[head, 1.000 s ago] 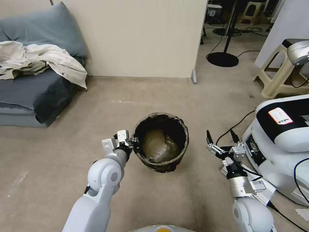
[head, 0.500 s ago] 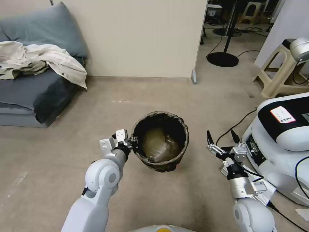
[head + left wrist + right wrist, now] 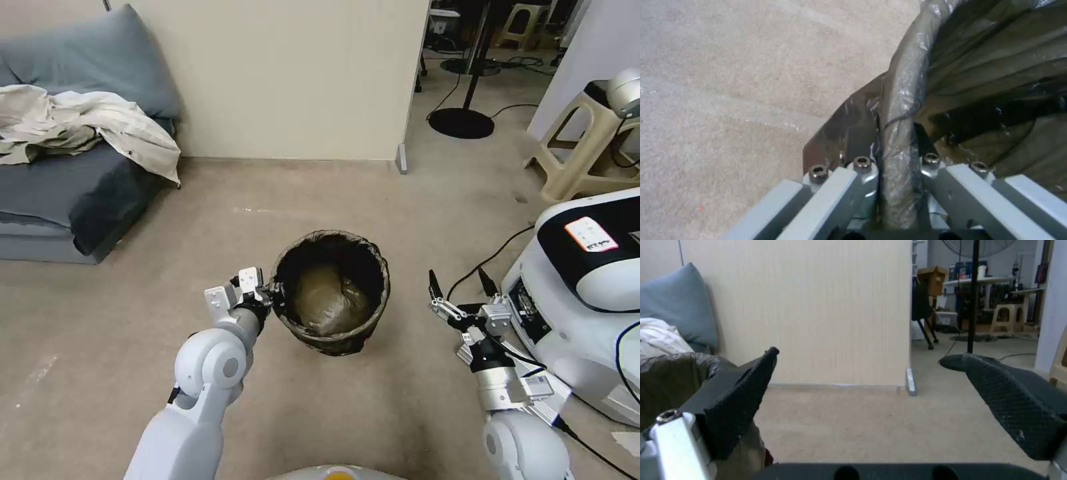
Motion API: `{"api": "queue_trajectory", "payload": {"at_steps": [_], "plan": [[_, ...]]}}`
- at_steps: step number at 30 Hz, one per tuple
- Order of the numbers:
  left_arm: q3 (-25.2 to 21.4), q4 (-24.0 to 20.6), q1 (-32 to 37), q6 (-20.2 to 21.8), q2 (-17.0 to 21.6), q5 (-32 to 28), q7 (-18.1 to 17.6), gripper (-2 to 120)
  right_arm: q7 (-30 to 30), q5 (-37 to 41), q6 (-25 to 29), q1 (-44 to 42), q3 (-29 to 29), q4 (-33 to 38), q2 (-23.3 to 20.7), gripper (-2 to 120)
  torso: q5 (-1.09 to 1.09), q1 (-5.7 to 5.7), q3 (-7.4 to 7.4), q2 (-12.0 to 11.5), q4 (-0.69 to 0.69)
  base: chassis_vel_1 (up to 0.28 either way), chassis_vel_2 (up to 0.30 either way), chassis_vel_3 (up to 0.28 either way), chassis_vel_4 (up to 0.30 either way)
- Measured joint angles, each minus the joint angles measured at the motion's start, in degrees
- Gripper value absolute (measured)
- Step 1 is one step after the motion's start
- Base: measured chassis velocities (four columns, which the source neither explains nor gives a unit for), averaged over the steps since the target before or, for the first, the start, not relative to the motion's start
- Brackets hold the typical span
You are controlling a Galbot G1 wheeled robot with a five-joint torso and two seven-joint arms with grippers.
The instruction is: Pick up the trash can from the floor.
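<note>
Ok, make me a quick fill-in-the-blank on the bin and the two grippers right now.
1. The left gripper is shut on the ____ of the small round dark trash can with the dark plastic liner.
2. The right gripper is ____ and holds nothing.
3. The trash can stands to the right gripper's ____.

Missing words: rim; open; left

Room clutter around the work area

A grey sofa (image 3: 60, 193) with crumpled pale cloth (image 3: 87, 127) fills the upper left; a beige partition wall (image 3: 293, 73) stands centre; a plastic stool (image 3: 587, 153) sits upper right.
</note>
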Motion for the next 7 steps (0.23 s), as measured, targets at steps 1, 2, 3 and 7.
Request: {"api": "queue_trajectory", "payload": {"at_steps": [1,2,3,7], "plan": [[0.00,0.00,0.00,0.00,0.00,0.00,0.00,2,0.00,0.00,0.00,0.00,0.00,0.00,0.00,100,0.00,0.00,0.00,0.00,0.00,0.000,0.000,0.000,0.000],[-0.09,0.19,-0.06,0.00,0.11,-0.05,0.02,2,0.00,-0.02,-0.02,0.01,0.02,-0.01,-0.01,100,0.00,0.00,0.00,0.00,0.00,0.000,0.000,0.000,0.000],[-0.12,0.24,-0.06,0.00,0.12,-0.06,0.03,2,0.00,-0.03,-0.04,0.01,0.02,-0.02,-0.01,100,0.00,0.00,0.00,0.00,0.00,0.000,0.000,0.000,0.000],[-0.22,0.33,-0.05,0.00,0.13,-0.09,0.08,2,0.00,-0.04,-0.18,-0.01,0.01,-0.02,-0.02,100,0.00,0.00,0.00,0.00,0.00,0.000,0.000,0.000,0.000]]}}
